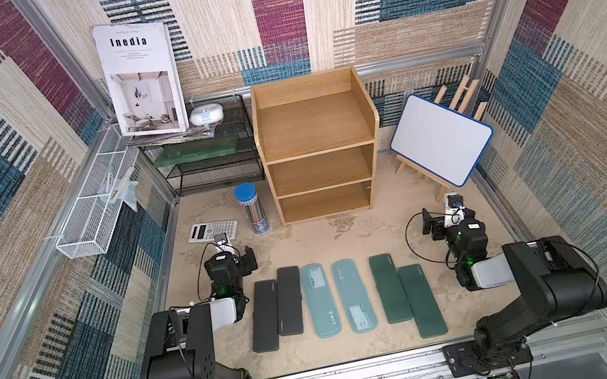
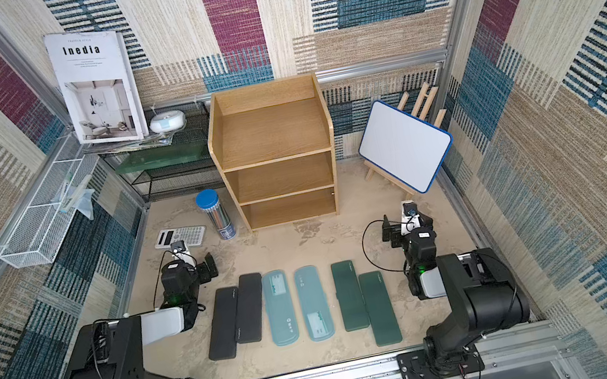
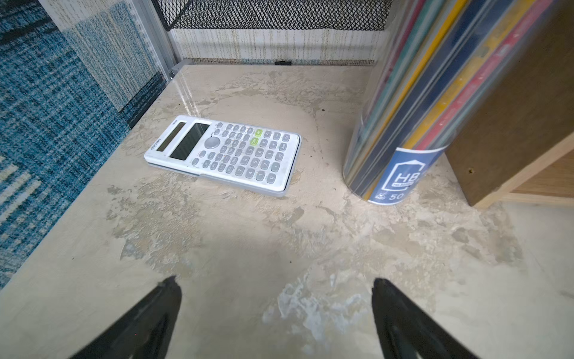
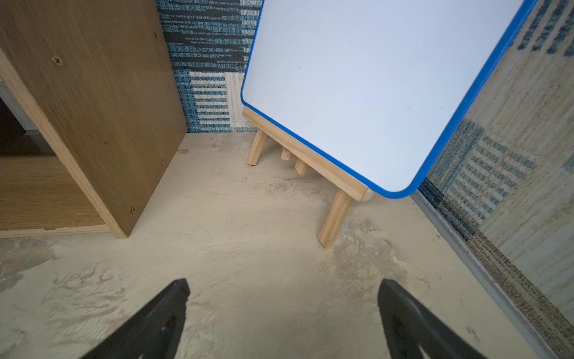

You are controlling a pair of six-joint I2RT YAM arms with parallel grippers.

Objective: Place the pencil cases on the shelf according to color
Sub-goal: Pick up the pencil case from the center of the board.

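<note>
Left wall: white wire basket [image 1: 88, 220] on the frame. Back-left corner of the table [image 1: 343, 234]: black mesh rack [image 1: 214, 172], "Inedia" book [image 1: 143, 79] standing on top of it. In front of the rack, grey calculator [image 1: 213, 230] lies flat. Blue-capped pencil tube [image 1: 251, 208] stands upright just beside the shelf's left wall.

Left gripper [image 3: 275, 281]: fingers wide apart, nothing between them. Over bare table near the left edge, pointed at calculator and tube.

All six pencil cases lie flat on the table in one row along the front edge, long axes front to back.
- Left black case [image 1: 264, 317] and right black case [image 1: 289, 300]: long sides touching, right one offset toward the back edge.
- Left blue case [image 1: 319, 299]: just beside the right black case, can't tell if touching.
- Right blue case [image 1: 354, 295]: a narrow gap from the left blue case.
- Left green case [image 1: 389, 289]: apart from the blues.
- Right green case [image 1: 422, 300]: against the left green case's long side, offset toward the front edge.

Shelf [image 1: 313, 125]: wooden, three tiers, at the middle of the back edge. Open side faces the row, well apart from the cases.

Right gripper [image 4: 284, 281]: fingers wide apart, holding nothing. Over bare table near the right edge, facing the easel.

Back-right corner: blue-rimmed whiteboard [image 1: 441, 143] tilted on a wooden easel [image 4: 334, 217].
</note>
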